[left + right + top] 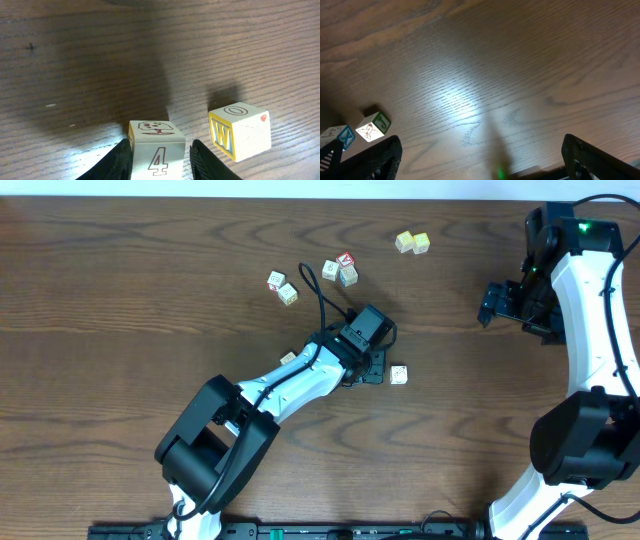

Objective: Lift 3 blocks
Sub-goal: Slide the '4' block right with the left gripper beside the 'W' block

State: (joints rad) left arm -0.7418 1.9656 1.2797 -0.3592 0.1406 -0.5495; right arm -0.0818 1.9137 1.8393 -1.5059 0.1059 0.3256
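Note:
My left gripper (159, 152) is low over the table with a cream block (156, 137) marked "4" between its fingers. The left finger (120, 160) touches the block; a thin gap shows at the right finger (202, 160). The block rests on the wood. A second cream block (240, 131) with a yellow-framed "W" stands just right of it, also seen from overhead (398, 374) beside the left gripper (370, 367). My right gripper (490, 304) hovers at the far right, open wide with nothing in it (482, 162).
Further cubes lie at the back: a pair (282, 287), a cluster of three (340, 269) and two yellow-green cubes (412, 243). One small cube (288, 358) peeks out beside the left arm. Two cubes (370, 126) show at the right wrist view's left edge.

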